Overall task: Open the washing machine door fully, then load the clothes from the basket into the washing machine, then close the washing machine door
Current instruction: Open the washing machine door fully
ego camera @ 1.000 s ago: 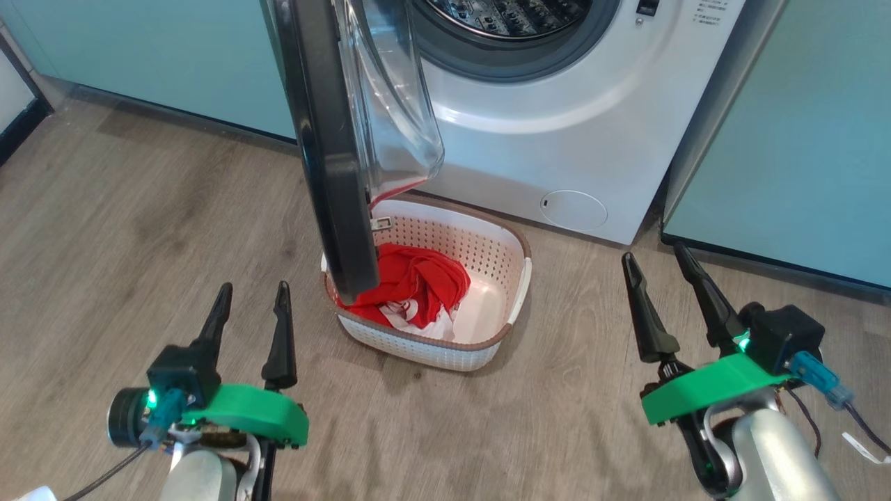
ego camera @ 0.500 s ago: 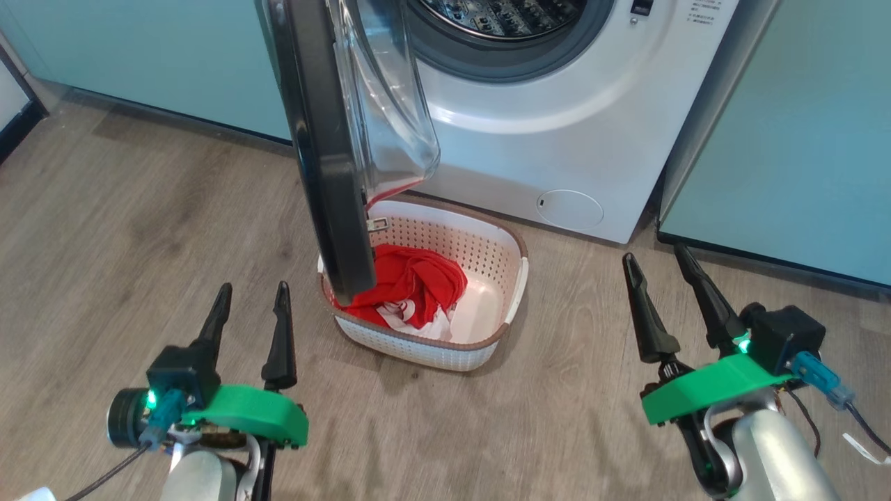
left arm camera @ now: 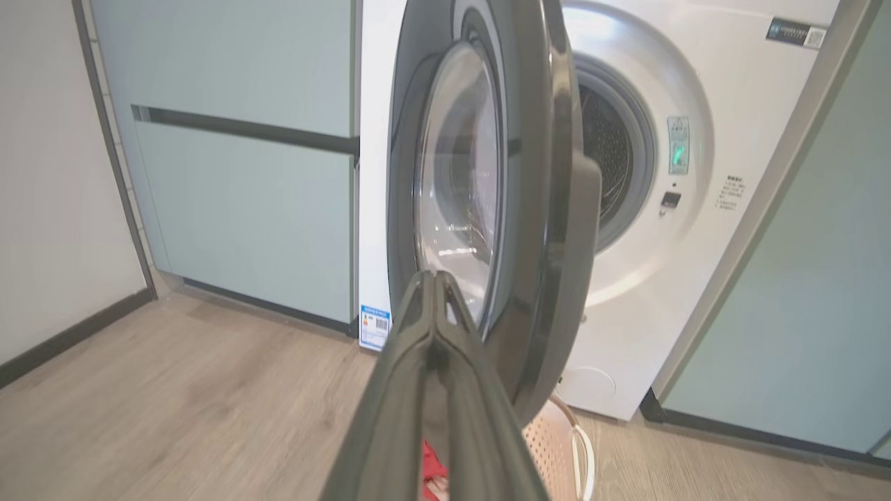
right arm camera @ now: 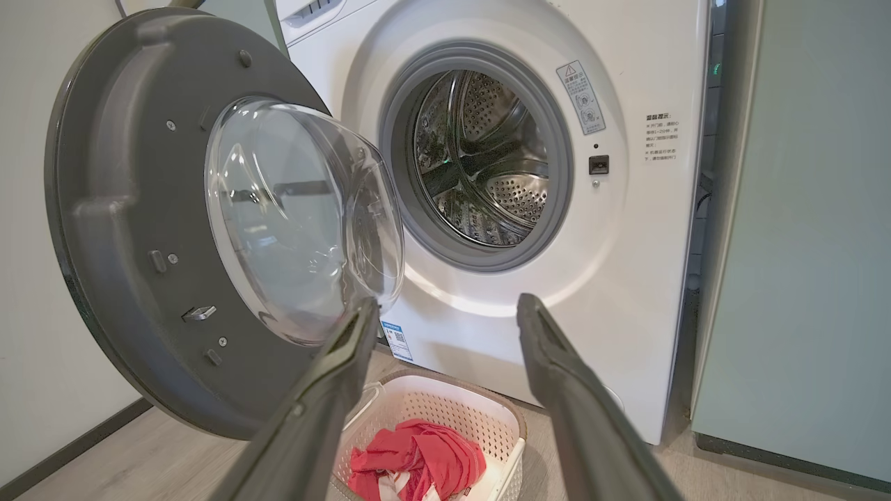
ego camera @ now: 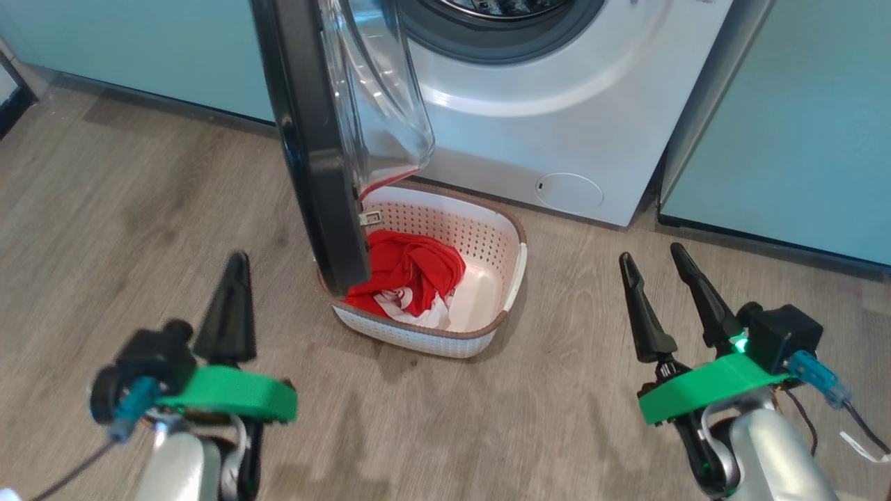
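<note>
The washing machine (ego camera: 557, 118) (right arm camera: 647, 264) stands ahead with its door (ego camera: 313, 160) (left arm camera: 536, 209) (right arm camera: 139, 229) swung partly out, edge-on in the head view, above the basket's left end. The cream basket (ego camera: 498, 233) (right arm camera: 501, 417) sits on the floor in front of the machine, with the red clothes (ego camera: 411, 271) (right arm camera: 418, 459) heaped in its left half. My left gripper (ego camera: 235, 268) (left arm camera: 433, 278) hangs low at the left, shut and empty, fingers pressed together, short of the door. My right gripper (ego camera: 651, 257) (right arm camera: 449, 309) is open and empty at the lower right.
Pale teal cabinets (ego camera: 139, 56) (ego camera: 800, 139) flank the machine on both sides. Wood-look floor (ego camera: 139, 223) spreads to the left and in front of the basket. The steel drum (right arm camera: 480, 160) shows through the door opening. A wall with dark skirting (left arm camera: 62, 209) lies at the far left.
My left gripper's fingers have closed together, on nothing. The head camera has shifted slightly, moving the whole scene up. The right gripper stays open in place.
</note>
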Available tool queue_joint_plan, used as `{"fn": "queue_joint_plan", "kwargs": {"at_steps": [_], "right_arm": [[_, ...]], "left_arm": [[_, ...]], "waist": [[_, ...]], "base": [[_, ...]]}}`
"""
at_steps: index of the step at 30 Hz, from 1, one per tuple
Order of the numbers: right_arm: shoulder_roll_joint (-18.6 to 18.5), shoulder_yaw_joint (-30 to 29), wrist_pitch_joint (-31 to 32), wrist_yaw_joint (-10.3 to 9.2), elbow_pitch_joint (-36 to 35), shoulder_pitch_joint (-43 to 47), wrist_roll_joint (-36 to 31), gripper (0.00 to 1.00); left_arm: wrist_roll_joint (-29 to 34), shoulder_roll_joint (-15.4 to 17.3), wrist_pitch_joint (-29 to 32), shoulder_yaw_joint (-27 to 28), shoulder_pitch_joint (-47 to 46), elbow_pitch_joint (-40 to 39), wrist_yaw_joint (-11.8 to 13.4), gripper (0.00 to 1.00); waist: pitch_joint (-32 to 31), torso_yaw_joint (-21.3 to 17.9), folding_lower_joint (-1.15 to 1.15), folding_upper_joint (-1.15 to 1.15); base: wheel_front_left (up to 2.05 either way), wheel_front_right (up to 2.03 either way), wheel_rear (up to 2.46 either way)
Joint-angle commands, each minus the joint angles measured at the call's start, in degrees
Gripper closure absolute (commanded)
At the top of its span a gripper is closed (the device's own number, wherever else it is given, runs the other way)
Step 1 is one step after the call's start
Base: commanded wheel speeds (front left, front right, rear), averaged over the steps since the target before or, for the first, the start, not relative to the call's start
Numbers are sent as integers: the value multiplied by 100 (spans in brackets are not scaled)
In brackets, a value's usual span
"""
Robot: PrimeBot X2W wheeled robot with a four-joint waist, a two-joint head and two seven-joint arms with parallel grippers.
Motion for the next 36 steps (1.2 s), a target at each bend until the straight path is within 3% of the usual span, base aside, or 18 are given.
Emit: {"fn": "queue_joint_plan", "kwargs": {"at_steps": [1, 7, 16, 27, 36], "right_arm": [[38, 162, -53, 0, -161, -263, -34, 0], [38, 222, -53, 0, -152, -303, -60, 0], [38, 439, -53, 0, -222, -397, -21, 0], [38, 437, -53, 0, -224, -541, 7, 0], [38, 404, -53, 0, -236, -631, -4, 0]], "left_arm": [[11, 51, -56, 281, -407, -408, 9, 100], [-28, 51, -56, 437, -786, -963, 156, 100], [129, 51, -56, 115, -1771, -1542, 84, 100], [-201, 51, -56, -714, -1820, -191, 20, 100], [-308, 51, -56, -694, -1949, 552, -9, 100]], "waist": [[32, -34, 0, 0], [88, -108, 0, 0], [240, -400, 0, 0], [532, -747, 0, 0], [757, -832, 0, 0]], "base": [[0, 0, 0], [0, 0, 0], [0, 0, 0], [0, 0, 0], [0, 0, 0]]}}
